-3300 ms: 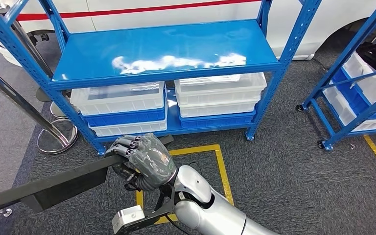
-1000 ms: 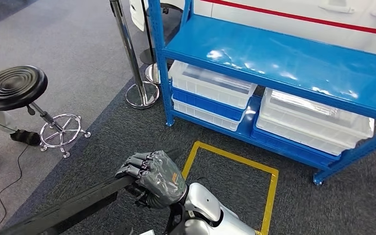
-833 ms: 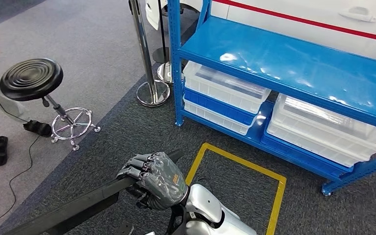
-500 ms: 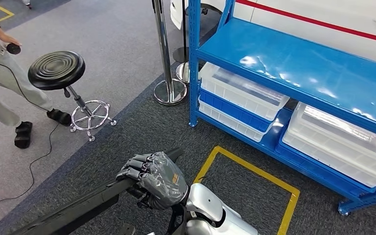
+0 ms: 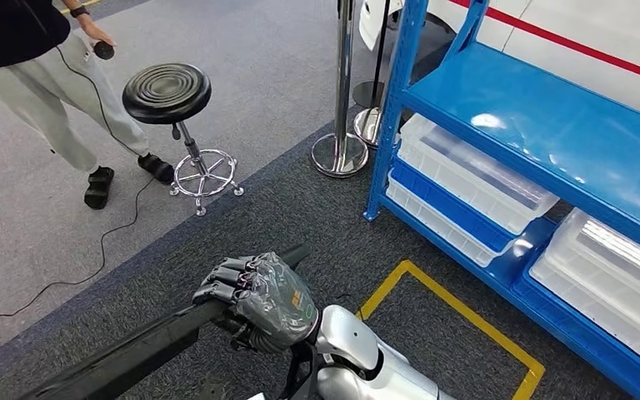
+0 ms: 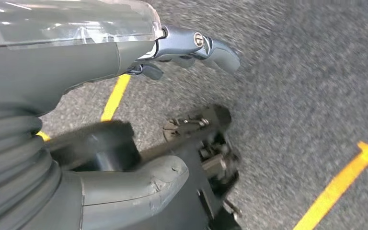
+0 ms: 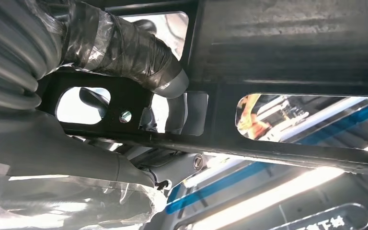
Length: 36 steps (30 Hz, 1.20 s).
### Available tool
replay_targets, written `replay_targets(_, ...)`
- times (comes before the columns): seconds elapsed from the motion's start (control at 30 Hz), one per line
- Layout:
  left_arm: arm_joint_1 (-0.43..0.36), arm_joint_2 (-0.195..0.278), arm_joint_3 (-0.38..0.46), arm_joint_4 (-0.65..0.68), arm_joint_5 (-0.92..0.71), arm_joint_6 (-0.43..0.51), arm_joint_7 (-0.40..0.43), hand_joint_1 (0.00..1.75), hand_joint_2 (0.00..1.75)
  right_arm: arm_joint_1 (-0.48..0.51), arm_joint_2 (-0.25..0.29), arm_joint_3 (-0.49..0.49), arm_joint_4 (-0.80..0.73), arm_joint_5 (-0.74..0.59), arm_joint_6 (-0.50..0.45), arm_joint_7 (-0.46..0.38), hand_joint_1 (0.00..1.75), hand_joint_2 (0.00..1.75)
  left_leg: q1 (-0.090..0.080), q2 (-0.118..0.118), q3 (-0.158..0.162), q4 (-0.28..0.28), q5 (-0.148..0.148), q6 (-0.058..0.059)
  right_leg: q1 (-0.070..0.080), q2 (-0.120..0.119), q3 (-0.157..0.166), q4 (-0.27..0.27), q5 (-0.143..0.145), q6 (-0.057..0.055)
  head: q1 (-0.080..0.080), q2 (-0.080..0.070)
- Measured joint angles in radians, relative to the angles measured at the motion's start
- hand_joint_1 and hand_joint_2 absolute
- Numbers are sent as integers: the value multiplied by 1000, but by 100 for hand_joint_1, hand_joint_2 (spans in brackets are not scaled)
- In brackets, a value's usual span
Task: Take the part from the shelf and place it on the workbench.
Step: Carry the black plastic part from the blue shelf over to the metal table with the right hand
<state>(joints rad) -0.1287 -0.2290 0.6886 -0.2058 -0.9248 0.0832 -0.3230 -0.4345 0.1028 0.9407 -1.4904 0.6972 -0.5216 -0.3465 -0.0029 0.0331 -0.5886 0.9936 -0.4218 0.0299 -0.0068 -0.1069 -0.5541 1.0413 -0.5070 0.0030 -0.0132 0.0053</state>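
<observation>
Part (image 5: 125,354): long black bracket-like bar, off the blue shelf (image 5: 550,133) and carried low over the grey carpet. Fetching stage judged complete; placement outstanding, no worktop visible.
Right hand (image 5: 258,300): fingers curled over the bar's upper edge near one end, thumb beneath, a firm wrap; the bar runs from the hand towards the robot's left.
Left hand (image 6: 124,52): holds nothing, fingers loosely extended; dark metal hardware close beside it.
</observation>
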Motion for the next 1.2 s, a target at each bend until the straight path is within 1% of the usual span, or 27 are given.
replay_targets(0.03, -1, 0, 1, 0, 0, 1, 0, 0, 175, -1, -1, 0, -2, -1, -1, 0, 175, 175, 4, -12, 6, -9, 6, 5, -2, 31, -10, 28, -19, 4, 1, 0)
replay_targets(0.1, -6, 0, 2, 0, -2, 1, 2, 0, 175, -1, -4, 0, -4, -3, -3, -2, 175, 175, 7, -37, 8, -14, 11, 11, -6, 89, -65, 140, -78, 7, 1, 0)
replay_targets(0.13, -8, 0, 2, 0, -4, 2, 2, 0, 175, 0, -7, 0, -5, -4, -3, -2, 175, 175, 7, -51, 6, -12, 11, 11, -7, 99, -99, 202, -102, 8, 2, 0)
replay_targets(0.17, -8, 1, 2, 0, -5, 2, 3, 0, 175, 1, -10, 0, -5, -5, -4, -2, 175, 175, 6, -67, 6, -10, 10, 11, -7, 102, -123, 242, -109, 10, 2, 0)
replay_targets(0.2, -8, 2, 3, 0, -6, 2, 4, 0, 175, 1, -13, 0, -5, -5, -4, -2, 175, 175, 6, -83, 5, -6, 8, 10, -8, 104, -133, 249, -95, 12, 2, 0)
replay_targets(0.23, -8, 3, 3, 0, -7, 2, 5, 0, 175, 0, -14, 0, -6, -6, -4, -2, 175, 175, 7, -99, 5, 0, 5, 8, -9, 108, -124, 217, -61, 13, 2, 0)
replay_targets(0.27, -8, 4, 3, 0, -8, 2, 6, 0, 175, -1, -14, 0, -7, -7, -4, -2, 175, 175, 8, -115, 4, 8, 0, 4, -13, 119, -100, 157, -19, 14, 2, 0)
replay_targets(0.3, -9, 4, 3, 0, -9, 3, 7, 0, 175, -2, -15, 0, -9, -7, -5, -2, 175, 175, 9, -129, 1, 17, -5, -1, -16, 144, -75, 97, 11, 15, 2, 0)
replay_targets(0.33, -11, 5, 3, 0, -10, 3, 8, 0, 175, -3, -16, 0, -11, -7, -6, -2, 175, 175, 9, -143, -4, 27, -10, -7, -20, 168, -56, 52, 28, 14, 2, 0)
replay_targets(0.4, -14, 6, 3, 0, -12, 4, 9, 0, 175, -4, -17, 0, -16, -8, -8, -2, 175, 175, 13, -165, -16, 37, -13, -20, -19, 194, -45, 22, 26, 8, 1, 0)
replay_targets(0.43, -15, 7, 3, 0, -13, 5, 9, 0, 175, -5, -17, 0, -18, -8, -9, -2, 175, 175, 16, -177, -22, 38, -12, -26, -17, 184, -44, 20, 27, 3, 1, 0)
replay_targets(0.47, -15, 8, 3, 0, -14, 5, 9, 0, 175, -6, -16, 0, -21, -8, -10, -2, 175, 175, 18, -176, -25, 38, -12, -31, -16, 172, -43, 17, 29, -4, 1, 0)
replay_targets(0.53, -15, 11, 3, 0, -16, 6, 11, 0, 175, -10, -15, 0, -26, -7, -11, -2, 175, 175, 15, -128, -43, 73, -30, -41, -17, 145, -36, 8, 31, -18, 0, 0)
replay_targets(0.6, -21, 12, 3, 0, -19, 6, 12, 0, 175, -11, -14, 0, -31, -4, -14, -2, 175, 175, 14, -62, -97, 183, -84, -48, -13, 115, -30, 4, 29, -28, -1, 0)
replay_targets(0.67, -25, 12, 3, 0, -21, 7, 15, 0, 175, -10, -16, 0, -32, 3, -17, -2, 175, 175, 17, -42, -159, 301, -127, -52, -8, 82, -29, 4, 25, -31, -1, 0)
replay_targets(0.7, -24, 12, 3, 0, -22, 7, 16, 0, 175, -10, -16, 0, -33, 6, -18, -2, 175, 175, 17, -39, -169, 317, -123, -51, -6, 67, -27, 4, 23, -31, -1, 0)
replay_targets(0.73, -23, 13, 3, 0, -24, 7, 17, 0, 175, -10, -17, 0, -35, 9, -20, -1, 175, 175, 16, -36, -156, 292, -101, -49, -5, 54, -25, 4, 21, -31, -1, 0)
replay_targets(0.77, -22, 13, 3, 0, -25, 7, 18, 0, 175, -11, -17, 0, -40, 11, -23, 0, 175, 175, 14, -27, -123, 229, -65, -43, -4, 41, -21, 4, 18, -30, -1, 0)
replay_targets(0.83, -25, 14, 3, 0, -27, 7, 18, 0, 175, -13, -18, -5, -53, 15, -32, 2, 175, 175, 2, 16, -51, 91, -15, -27, 0, 18, -13, 3, 12, -25, -1, 0)
replay_targets(0.9, -27, 14, 3, 0, -28, 7, 18, 0, 175, -15, -22, -14, -69, 21, -40, 3, 175, 175, -10, 37, -25, 35, -7, -13, 3, -1, -9, 1, 7, -17, -1, 0)
replay_targets(0.97, -25, 14, 3, 0, -28, 7, 19, 0, 175, -16, -25, -22, -86, 25, -45, 3, 175, 175, -9, 14, -24, 25, -3, -1, 4, -16, -2, -5, 4, -6, 0, 0)
replay_targets(1.0, -23, 14, 3, 0, -28, 8, 19, 0, 175, -17, -26, -26, -93, 26, -47, 3, 175, 175, -6, 2, -18, 15, 1, 5, 3, -6, 1, -2, -1, -1, 0, 0)
replay_targets(1.07, -23, 14, 3, 0, -28, 8, 20, 0, 175, -19, -32, -35, -106, 31, -54, 4, 175, 175, 1, -20, -5, -4, 12, 15, -1, 48, -19, 52, -38, 6, 0, 0)
replay_targets(1.1, -25, 14, 3, 0, -29, 8, 20, 0, 175, -19, -37, -40, -110, 36, -58, 4, 175, 175, 1, -32, -4, -6, 13, 18, -3, 79, -46, 108, -66, 7, 0, 0)
replay_targets(1.13, -27, 14, 3, 0, -29, 7, 20, 0, 175, -18, -43, -45, -115, 41, -61, 5, 175, 175, 1, -44, -4, -5, 13, 20, -3, 96, -82, 173, -96, 7, 0, 0)
replay_targets(1.17, -28, 14, 3, 0, -29, 7, 20, 0, 175, -17, -49, -50, -119, 46, -64, 6, 175, 175, 1, -58, -4, -4, 12, 21, -4, 103, -114, 227, -112, 8, 0, 0)
replay_targets(1.2, -27, 14, 3, 0, -30, 6, 20, 0, 175, -15, -56, -56, -123, 49, -67, 8, 175, 175, 1, -74, -4, -1, 11, 21, -4, 105, -134, 252, -107, 10, 0, 0)
